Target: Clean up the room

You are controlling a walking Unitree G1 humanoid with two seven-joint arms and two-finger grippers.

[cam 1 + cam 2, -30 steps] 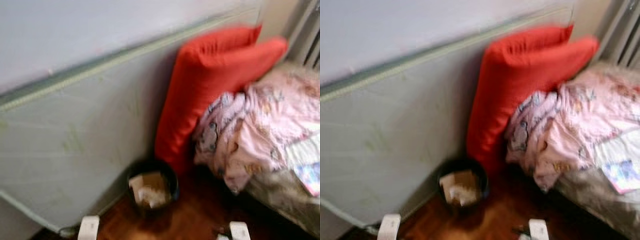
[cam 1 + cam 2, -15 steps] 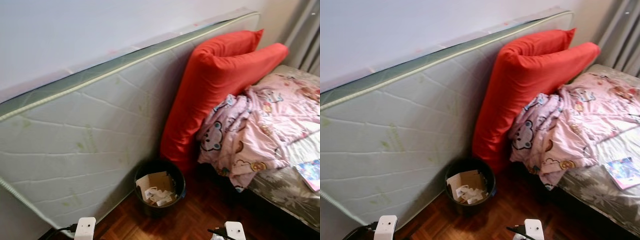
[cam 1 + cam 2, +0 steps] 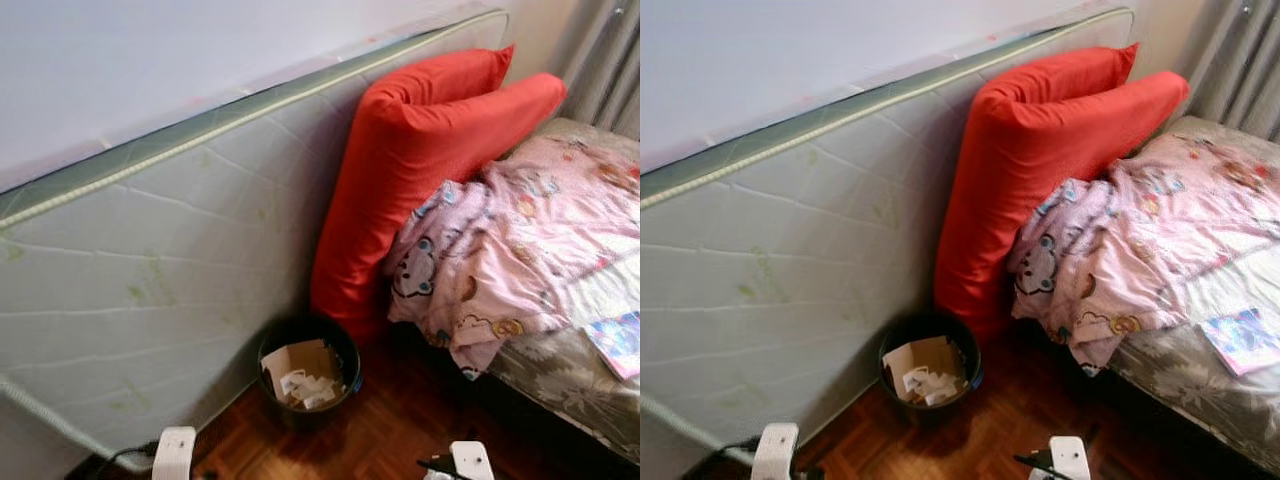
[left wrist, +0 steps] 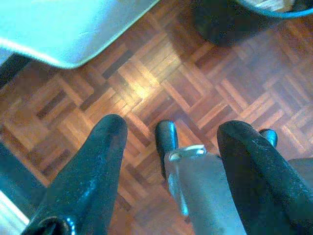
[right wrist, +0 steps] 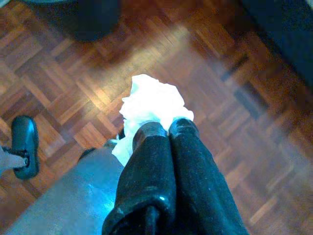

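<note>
Partway through, by the look of it: one scrap in hand, not yet binned.

On the left, left gripper [image 4: 168, 147] hanging low over the parquet floor [image 4: 146, 83], fingers spread wide with nothing between them. In the same wrist view, a corner of the pale mattress [image 3: 170, 280] and the dark side of the bin at the frame edges.

Ahead and between the arms, black wastebasket [image 3: 308, 372] standing on the floor, touching or just beside the foot of the mattress, already holding a piece of cardboard [image 3: 300, 360] and some paper scraps. Looks roomy enough for more.

On the right, right gripper [image 5: 164, 128] pinched tight on a crumpled white tissue [image 5: 151, 103], held above bare floor, the bin's dark wall near the top of that wrist view. Judged still to do: carry the tissue over the bin's mouth and let go.

Room, left to right: mattress propped on its long edge against a plain white wall [image 3: 150, 70]; a long red pillow [image 3: 420, 170] leaning on it, folded over at the top; a bed [image 3: 570, 370] with a rumpled pink cartoon-print blanket [image 3: 520, 250] spilling off its near corner; a colourful booklet [image 3: 618, 342] at the bed's edge; grey curtains [image 3: 1240, 70] at far right. Bed plainly unmade, so likely more tidying left there.
</note>
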